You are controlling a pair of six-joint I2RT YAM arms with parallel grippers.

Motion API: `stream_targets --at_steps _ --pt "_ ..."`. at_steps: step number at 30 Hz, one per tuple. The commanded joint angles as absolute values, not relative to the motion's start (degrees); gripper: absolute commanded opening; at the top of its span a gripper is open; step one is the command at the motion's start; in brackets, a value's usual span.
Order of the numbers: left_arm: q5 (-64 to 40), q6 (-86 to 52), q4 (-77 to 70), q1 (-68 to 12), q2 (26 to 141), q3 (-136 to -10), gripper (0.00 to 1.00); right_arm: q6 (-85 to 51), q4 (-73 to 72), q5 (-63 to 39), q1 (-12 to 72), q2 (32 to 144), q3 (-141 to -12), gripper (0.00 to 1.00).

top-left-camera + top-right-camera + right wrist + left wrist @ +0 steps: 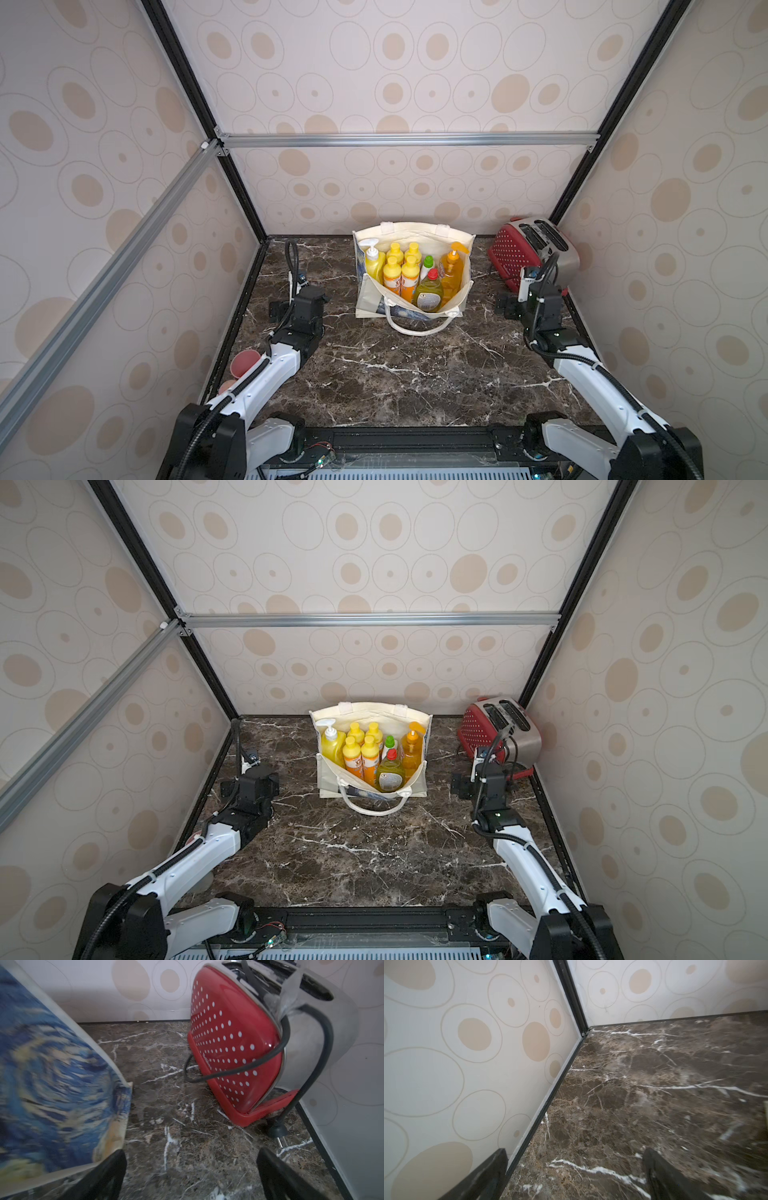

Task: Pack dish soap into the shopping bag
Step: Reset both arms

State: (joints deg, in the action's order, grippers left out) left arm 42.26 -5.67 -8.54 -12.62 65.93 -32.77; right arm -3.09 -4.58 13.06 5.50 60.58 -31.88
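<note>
Shopping bag (419, 232) was found standing upright and open-mouthed at the back middle of the marble table (395, 374), with one rope handle draped forward onto the tabletop. Eight bottles were counted upright inside it:
- yellow pump bottle (375, 264) at the bag's left end
- four small orange bottles (401, 272) set in two rows
- white green-capped bottle (427, 266)
- yellow-green red-capped bottle (429, 293) at the front
- amber pump bottle (452, 266) at the right end

No bottle was seen on the table outside the bag in both top views.

Left gripper (574, 1153) was seen with its fingers spread wide and nothing between them, over bare marble near the left wall and well apart from the bag. Right gripper (192, 1153) was likewise seen parted and empty, low between the bag's printed side and the red toaster (232, 1043). It was touching neither, as far as could be told.

Judgement: loading was taken as complete, since every bottle in view was already in the bag and neither gripper carried anything. No step was judged to be left, as far as shown.
</note>
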Motion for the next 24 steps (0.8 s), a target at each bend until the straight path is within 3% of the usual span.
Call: stream_targets --at_steps 1,5,9,11,15,17,24 --pt "39.6 -4.8 -23.7 -7.5 65.3 -28.4 0.99 -0.5 -25.1 16.6 2.8 62.8 -27.1 1.0" --pt "33.9 -0.1 -39.8 -4.7 70.6 -21.8 0.99 -2.9 -29.5 11.8 0.4 69.7 -24.6 1.0" --pt "31.9 3.3 -45.7 -3.5 79.6 -22.0 0.99 -6.3 -48.2 6.4 -1.7 79.9 -18.8 1.0" --pt "27.9 2.7 -39.3 -3.0 77.7 -23.1 0.99 -4.0 -55.5 2.3 -1.7 84.5 -17.6 1.0" --pt "20.9 4.8 -43.9 -2.5 75.3 -19.1 0.99 -3.0 -58.0 -1.2 -1.7 88.7 -18.4 1.0" --pt "19.8 5.1 -46.0 -2.5 74.1 -17.3 0.99 -2.5 -52.1 -2.2 -1.7 87.0 -19.9 1.0" --pt "10.6 1.5 -50.6 -2.5 72.9 -15.0 0.99 -2.5 -54.1 -2.3 -1.7 87.2 -19.1 1.0"
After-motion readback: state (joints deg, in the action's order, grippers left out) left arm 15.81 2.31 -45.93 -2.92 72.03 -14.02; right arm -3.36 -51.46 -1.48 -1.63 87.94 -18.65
